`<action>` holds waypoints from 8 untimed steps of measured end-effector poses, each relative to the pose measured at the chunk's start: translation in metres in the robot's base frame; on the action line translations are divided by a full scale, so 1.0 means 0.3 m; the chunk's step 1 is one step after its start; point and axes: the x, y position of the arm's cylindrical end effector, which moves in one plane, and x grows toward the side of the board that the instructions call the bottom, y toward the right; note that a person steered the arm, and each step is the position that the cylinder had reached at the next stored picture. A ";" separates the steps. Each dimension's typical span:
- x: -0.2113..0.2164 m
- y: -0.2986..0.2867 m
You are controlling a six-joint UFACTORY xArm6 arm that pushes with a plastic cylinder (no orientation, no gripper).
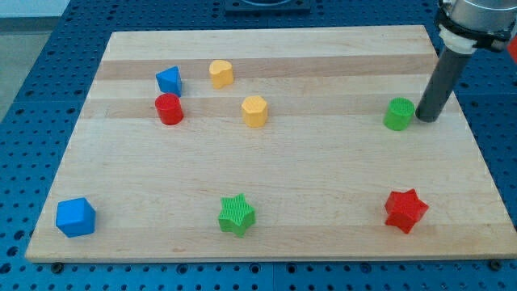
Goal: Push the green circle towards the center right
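The green circle point(398, 114) is a short green cylinder standing near the view's right edge of the wooden board point(266, 194), a little above mid-height. My tip point(425, 120) is the lower end of a dark rod coming down from the view's top right. It stands just to the right of the green circle, close to it or touching it.
A blue block point(169, 80), a red cylinder point(169, 108) and two yellow blocks point(221, 73) point(254, 111) sit at the upper left. A blue cube point(76, 217) is at the bottom left, a green star point(237, 214) at the bottom middle, a red star point(405, 210) at the bottom right.
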 end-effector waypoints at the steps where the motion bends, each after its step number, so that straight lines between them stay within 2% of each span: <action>1: 0.026 0.002; 2: 0.093 0.032; 4: 0.094 0.034; 7: 0.089 -0.139; 8: 0.089 -0.125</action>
